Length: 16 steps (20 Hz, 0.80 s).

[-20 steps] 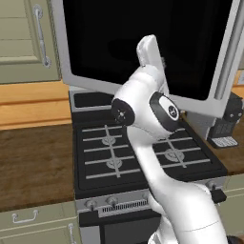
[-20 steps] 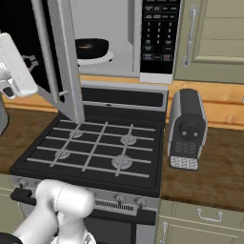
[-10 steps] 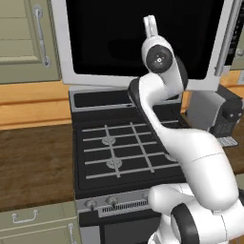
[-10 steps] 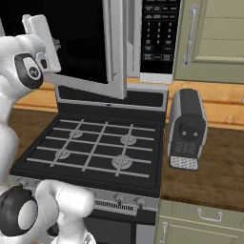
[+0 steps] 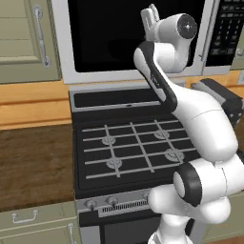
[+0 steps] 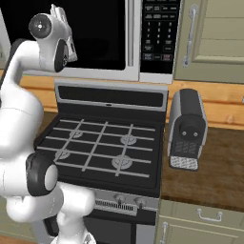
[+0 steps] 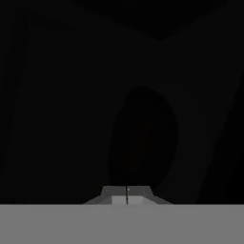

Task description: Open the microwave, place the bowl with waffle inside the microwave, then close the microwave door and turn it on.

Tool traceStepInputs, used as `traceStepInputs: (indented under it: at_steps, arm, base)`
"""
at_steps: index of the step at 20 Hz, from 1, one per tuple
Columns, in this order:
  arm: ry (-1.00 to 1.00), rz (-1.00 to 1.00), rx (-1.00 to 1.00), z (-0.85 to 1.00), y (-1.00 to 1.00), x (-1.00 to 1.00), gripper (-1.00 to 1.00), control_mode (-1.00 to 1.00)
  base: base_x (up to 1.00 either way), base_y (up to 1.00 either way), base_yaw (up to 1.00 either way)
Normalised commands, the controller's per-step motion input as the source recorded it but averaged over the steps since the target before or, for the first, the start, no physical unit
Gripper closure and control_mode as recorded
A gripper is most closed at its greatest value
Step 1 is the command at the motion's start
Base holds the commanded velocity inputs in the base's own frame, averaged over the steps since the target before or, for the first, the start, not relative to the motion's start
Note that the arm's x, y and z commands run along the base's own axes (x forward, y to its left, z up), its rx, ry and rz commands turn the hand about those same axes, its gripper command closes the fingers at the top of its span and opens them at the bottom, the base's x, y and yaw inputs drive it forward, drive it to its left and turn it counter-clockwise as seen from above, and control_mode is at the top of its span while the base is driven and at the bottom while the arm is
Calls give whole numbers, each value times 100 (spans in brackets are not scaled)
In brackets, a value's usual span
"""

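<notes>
The wide silver-framed microwave door (image 5: 136,40) with its black glass window lies flush against the boxy silver-grey microwave (image 6: 138,40) above the black gas stove (image 6: 102,143), and the two-finger gripper (image 7: 127,195), jaws pressed together on nothing, sits right at the glass. The door looks stiff and light on its hinge, so a flat push suffices. Its long vertical silver bar handle (image 6: 130,33), at three o'clock of the window, seems the best hold.

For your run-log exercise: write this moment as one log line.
stage: door closing | silver-framed black-glass microwave door: shut or nearly | two-finger gripper: shut, against glass | black keypad panel: untouched
</notes>
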Motion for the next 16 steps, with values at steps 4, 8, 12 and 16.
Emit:
traceStepInputs:
  at_steps: [4,8,12,16]
  arm:
    - [-4,23,0,-63,0,100,100,-100]
    - [-4,21,0,-78,0,95,100,-100]
    - [-12,5,0,-55,0,10,100,-100]
    - [-20,-2,0,-4,-18,-53,100,-100]
  base:
    - [0,0,0]
    - [0,0,0]
    - [0,0,0]
    - [0,0,0]
